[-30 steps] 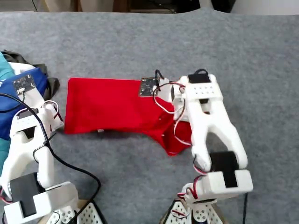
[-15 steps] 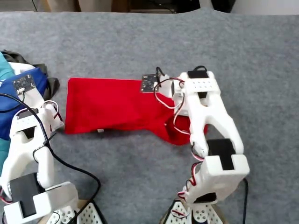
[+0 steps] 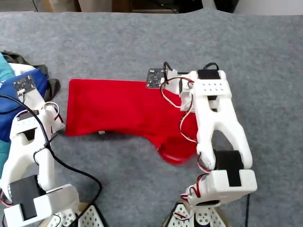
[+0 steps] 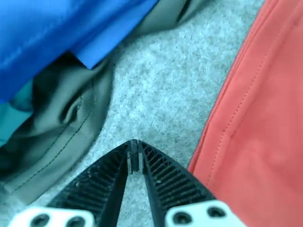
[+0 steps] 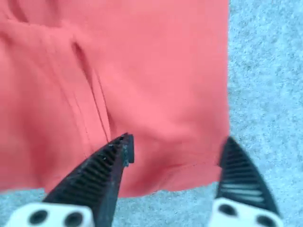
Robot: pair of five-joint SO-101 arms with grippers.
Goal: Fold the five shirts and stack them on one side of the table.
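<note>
Since a second ago my right arm (image 3: pixel 215 118) has shifted slightly toward the far side of the table (image 3: pixel 142 42). The near right corner of the red shirt (image 3: pixel 118 106) has also changed: it was pulled up half a second back and now sags again into a rounded lobe. My left arm (image 3: pixel 28 142) has not moved.

The red shirt lies spread across the middle of the grey table, its left edge straight and its right end under my right arm. The right claw (image 5: pixel 177 142) is released with its fingers wide apart, one over the red cloth and the other right at the shirt's edge. I cannot tell whether it touches the fabric.

The left claw (image 4: pixel 134 149) is clenched on nothing, its tips together above bare table. It sits between the red shirt's edge and the heap at the left. In that heap a blue shirt (image 4: pixel 57 28) lies over an olive shirt (image 4: pixel 61 127).
</note>
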